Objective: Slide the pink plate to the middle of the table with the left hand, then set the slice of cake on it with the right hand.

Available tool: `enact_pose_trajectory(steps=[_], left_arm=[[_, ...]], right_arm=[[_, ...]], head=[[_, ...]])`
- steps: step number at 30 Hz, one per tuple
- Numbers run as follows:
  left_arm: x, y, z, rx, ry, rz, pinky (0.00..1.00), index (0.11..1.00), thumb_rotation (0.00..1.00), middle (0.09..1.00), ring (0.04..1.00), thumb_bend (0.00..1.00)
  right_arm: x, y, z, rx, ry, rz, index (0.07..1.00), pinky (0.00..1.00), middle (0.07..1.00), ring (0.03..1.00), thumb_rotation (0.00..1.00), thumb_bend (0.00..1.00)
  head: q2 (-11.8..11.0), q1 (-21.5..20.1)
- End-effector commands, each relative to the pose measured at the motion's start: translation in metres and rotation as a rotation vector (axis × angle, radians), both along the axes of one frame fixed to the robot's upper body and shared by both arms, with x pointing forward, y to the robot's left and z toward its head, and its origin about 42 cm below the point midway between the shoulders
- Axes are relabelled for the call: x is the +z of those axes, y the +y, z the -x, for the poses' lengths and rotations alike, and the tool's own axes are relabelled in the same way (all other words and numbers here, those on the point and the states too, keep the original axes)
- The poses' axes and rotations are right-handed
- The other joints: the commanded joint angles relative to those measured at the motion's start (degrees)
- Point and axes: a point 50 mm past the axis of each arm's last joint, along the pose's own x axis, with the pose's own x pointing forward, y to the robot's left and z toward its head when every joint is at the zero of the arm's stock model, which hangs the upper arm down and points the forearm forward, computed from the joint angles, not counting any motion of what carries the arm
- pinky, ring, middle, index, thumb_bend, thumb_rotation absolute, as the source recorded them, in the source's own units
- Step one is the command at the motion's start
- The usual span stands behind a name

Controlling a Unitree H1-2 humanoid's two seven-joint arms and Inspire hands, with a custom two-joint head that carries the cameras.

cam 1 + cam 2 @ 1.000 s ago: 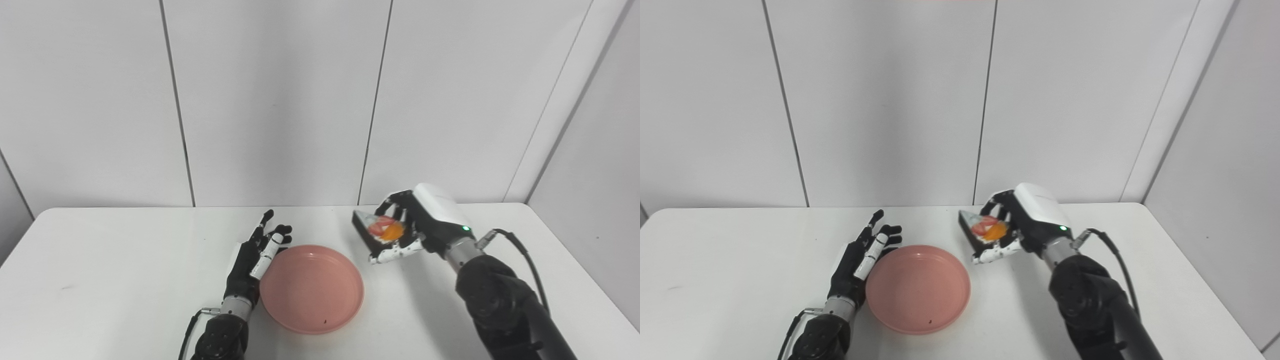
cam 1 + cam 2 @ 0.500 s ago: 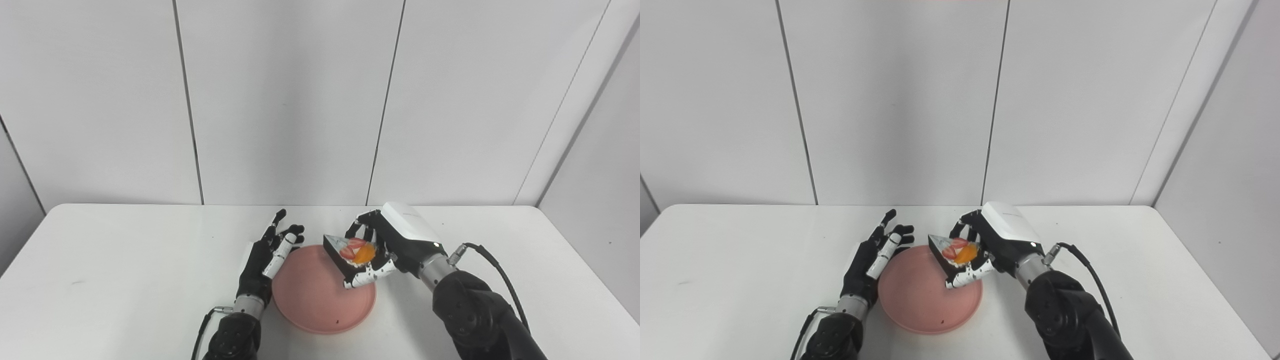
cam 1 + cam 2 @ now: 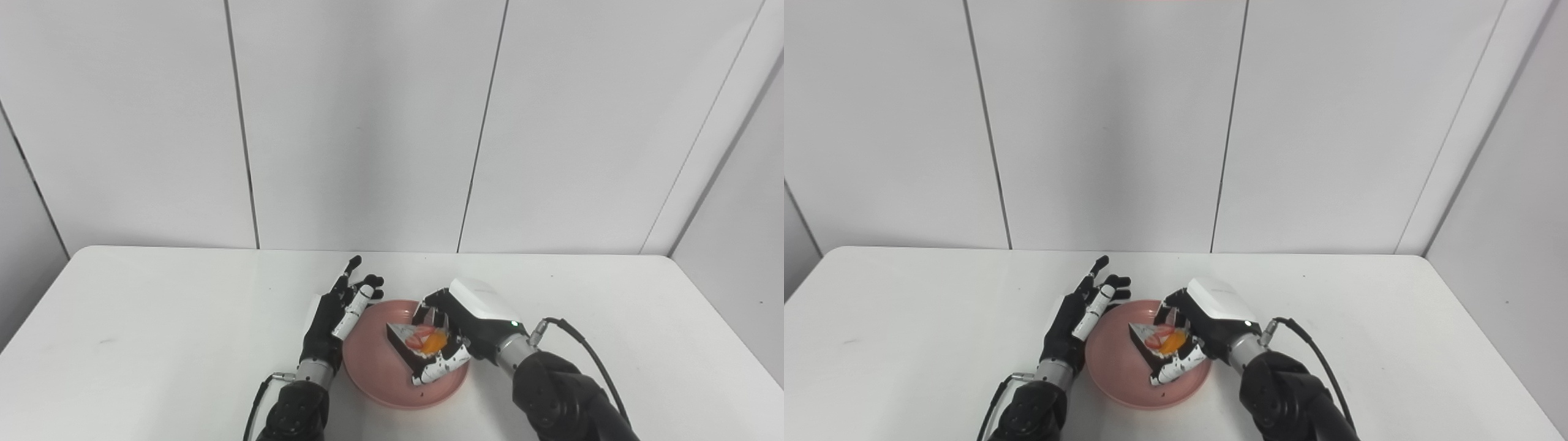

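The pink plate (image 3: 373,373) lies near the middle of the white table (image 3: 153,343), toward the front edge. My right hand (image 3: 456,334) is shut on the slice of cake (image 3: 416,346), a dark wedge with white icing, strawberry and orange fruit on top. The slice is over the plate's right half, low enough that I cannot tell whether it touches. My left hand (image 3: 335,318) rests open against the plate's left rim, fingers pointing away from me. In the right eye view the cake (image 3: 1157,346) and plate (image 3: 1118,367) appear the same way.
Grey wall panels (image 3: 367,122) rise behind the table's far edge. A black cable (image 3: 588,352) loops from my right wrist. Nothing else stands on the table.
My right hand has carried the cake leftward and down from beside the plate to low over its right half. The camera view has shifted. My left hand stays at the plate's rim.
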Motion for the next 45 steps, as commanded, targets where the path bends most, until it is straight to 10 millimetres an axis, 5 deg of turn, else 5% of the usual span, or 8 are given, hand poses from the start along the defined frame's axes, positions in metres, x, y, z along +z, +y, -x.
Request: enact_pose_trajectory(steps=[1, 17, 26, 27, 28, 30, 36, 45], left_arm=[[-0.039, -0.013, 0.023, -0.023, 0.118, -0.007, 0.65, 0.902, 0.72, 0.742, 0.716, 0.69], [-0.04, -0.013, 0.023, -0.036, 0.12, -0.001, 0.67, 0.912, 0.71, 0.745, 0.727, 0.69], [-0.041, -0.012, 0.024, -0.043, 0.125, -0.006, 0.66, 0.913, 0.71, 0.77, 0.733, 0.68], [-0.041, -0.011, 0.024, -0.043, 0.125, -0.008, 0.66, 0.914, 0.72, 0.769, 0.736, 0.68], [-0.041, -0.011, 0.024, -0.043, 0.125, -0.009, 0.67, 0.915, 0.72, 0.767, 0.739, 0.68], [-0.042, -0.01, 0.024, -0.043, 0.129, -0.01, 0.67, 0.914, 0.72, 0.75, 0.739, 0.69], [-0.043, -0.01, 0.025, -0.042, 0.128, 0.012, 0.71, 0.91, 0.69, 0.729, 0.716, 0.67], [-0.041, -0.006, 0.026, -0.033, 0.129, 0.005, 0.7, 0.914, 0.7, 0.726, 0.7, 0.66]], right_arm=[[0.016, 0.007, -0.005, 0.045, -0.103, -0.005, 0.488, 0.13, 0.309, 0.207, 0.13, 0.52], [-0.003, 0.015, -0.016, 0.086, -0.183, 0.008, 0.49, 0.18, 0.357, 0.259, 0.13, 0.52], [-0.009, 0.011, -0.01, 0.088, -0.239, 0.003, 0.493, 0.29, 0.491, 0.387, 0.15, 0.52], [-0.01, 0.01, -0.009, 0.088, -0.24, 0.005, 0.519, 0.3, 0.507, 0.398, 0.18, 0.58], [-0.01, 0.01, -0.009, 0.088, -0.24, 0.005, 0.588, 0.31, 0.523, 0.408, 0.25, 0.75], [-0.013, 0.007, -0.008, 0.088, -0.224, 0.029, 0.624, 0.34, 0.566, 0.444, 0.3, 0.81], [-0.022, 0.0, -0.006, 0.071, -0.151, 0.087, 0.688, 0.53, 0.733, 0.675, 0.42, 0.88], [-0.025, -0.002, -0.002, 0.081, -0.135, 0.081, 0.709, 0.53, 0.746, 0.675, 0.5, 0.89]], head=[[0.0, 0.1], [0.2, 0.1], [0.3, 0.2], [0.3, 0.1], [0.3, 0.1], [0.3, 0.0], [0.5, 0.0], [0.8, 0.1]])
